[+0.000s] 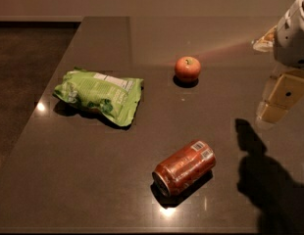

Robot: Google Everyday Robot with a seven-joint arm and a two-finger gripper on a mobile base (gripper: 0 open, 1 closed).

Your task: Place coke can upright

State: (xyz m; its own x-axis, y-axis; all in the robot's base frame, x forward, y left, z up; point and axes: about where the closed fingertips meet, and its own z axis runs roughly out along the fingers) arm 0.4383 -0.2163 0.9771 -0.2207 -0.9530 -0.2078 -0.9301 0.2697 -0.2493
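The coke can (184, 167) lies on its side on the dark table (93, 170), near the front edge. Its silver top faces the front left and its white label patch is at the far right end. My gripper (278, 98) hangs at the right edge of the view, above the table, to the right of the can and farther back. It holds nothing and is well apart from the can. Its shadow falls on the table to the right of the can.
A red apple (187, 68) sits behind the can toward the table's middle. A green chip bag (99, 94) lies at the left. The table's left edge drops to a dark floor (24, 72). A wall runs along the back.
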